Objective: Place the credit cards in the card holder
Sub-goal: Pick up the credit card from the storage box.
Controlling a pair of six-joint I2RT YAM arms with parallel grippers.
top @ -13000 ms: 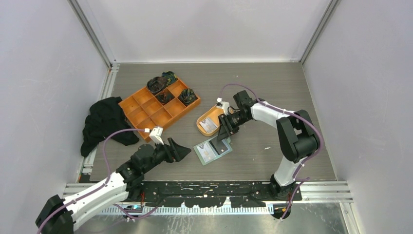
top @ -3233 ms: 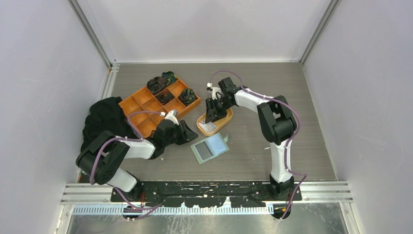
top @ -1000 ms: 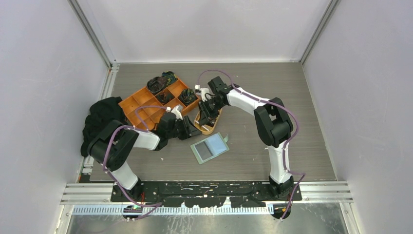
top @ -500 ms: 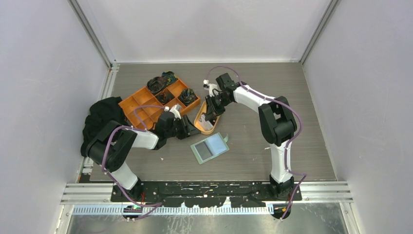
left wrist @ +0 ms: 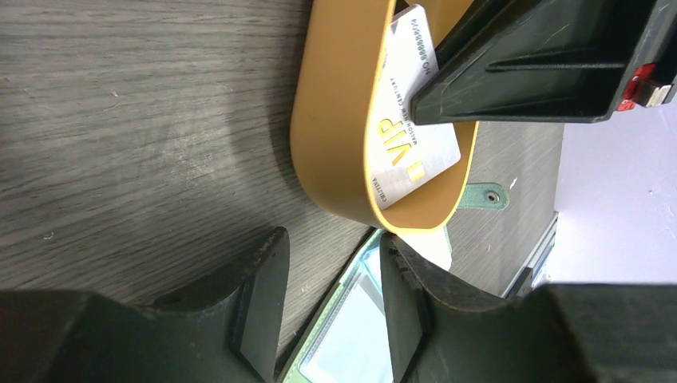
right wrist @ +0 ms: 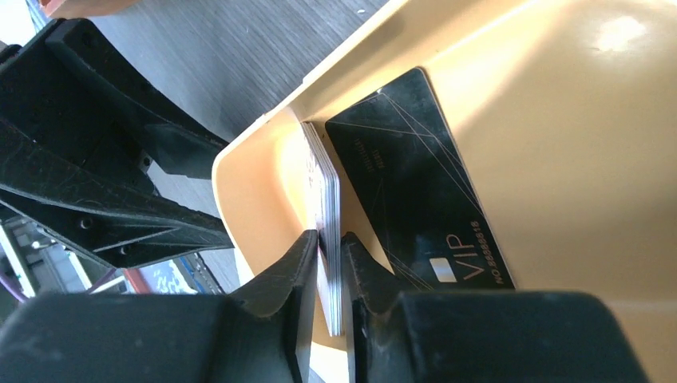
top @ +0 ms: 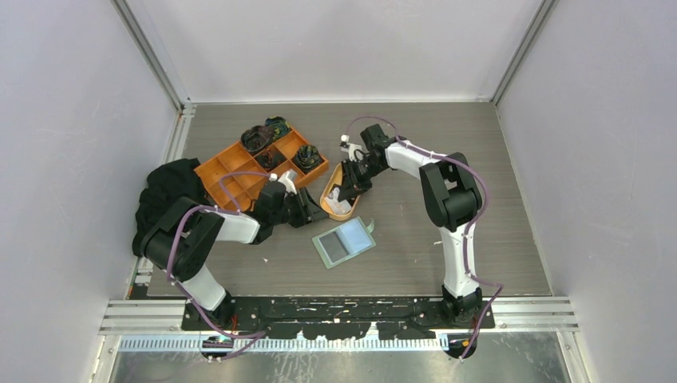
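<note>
On a grey table [top: 495,231] walled in white, the right gripper [right wrist: 330,238] pinches pale credit cards [right wrist: 327,175] edge-on inside a tilted orange dish [left wrist: 335,120], the left gripper [left wrist: 331,243] gapes empty at its rim, and the green card holder [top: 345,242] lies open alongside.
</note>
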